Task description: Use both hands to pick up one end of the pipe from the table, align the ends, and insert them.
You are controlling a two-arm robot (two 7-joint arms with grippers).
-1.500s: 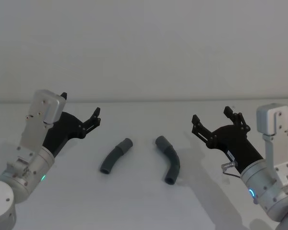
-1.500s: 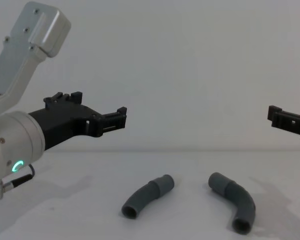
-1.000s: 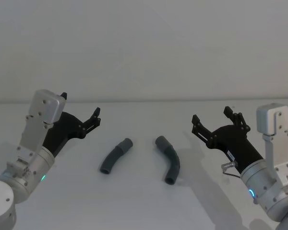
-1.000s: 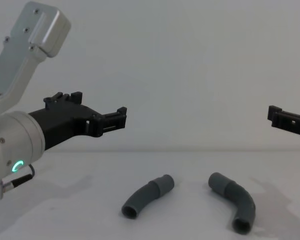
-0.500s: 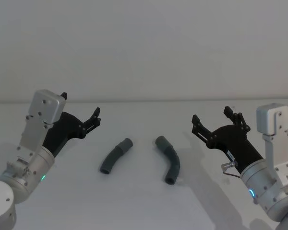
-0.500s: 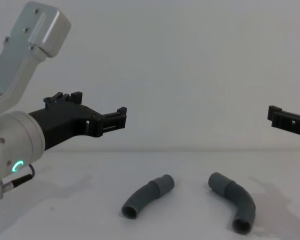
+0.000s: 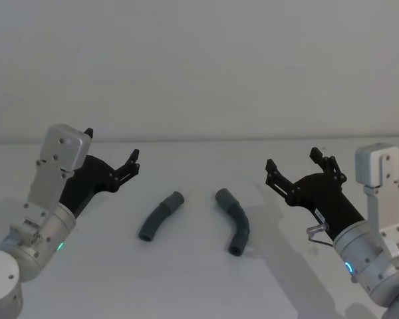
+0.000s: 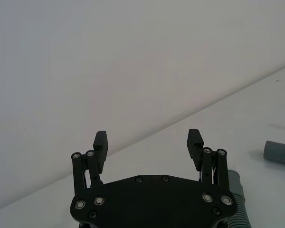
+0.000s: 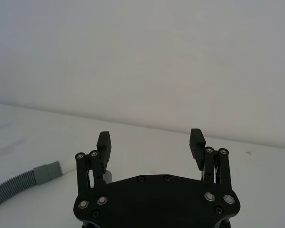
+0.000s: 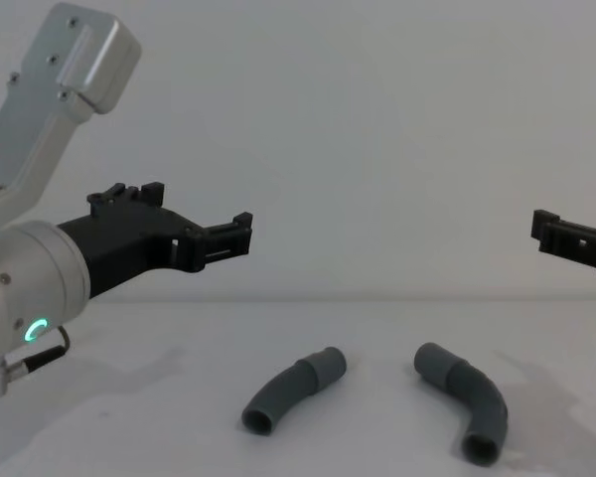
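Observation:
Two curved dark grey pipe pieces lie side by side on the white table (image 7: 199, 279), a small gap between their far ends. The left piece (image 7: 160, 216) (image 10: 292, 390) is below and ahead of my left gripper (image 7: 112, 145) (image 10: 199, 207) (image 8: 147, 140), which hovers open and empty above the table. The right piece (image 7: 234, 220) (image 10: 466, 399) lies to the left of my right gripper (image 7: 293, 159) (image 9: 150, 138), also open, empty and raised. In the right wrist view a ribbed pipe piece (image 9: 23, 183) shows with its collar end. The left wrist view catches both pieces (image 8: 235, 202) (image 8: 279, 153).
A plain pale wall rises behind the table's far edge (image 7: 199, 140). Bare white surface surrounds both pipe pieces on every side.

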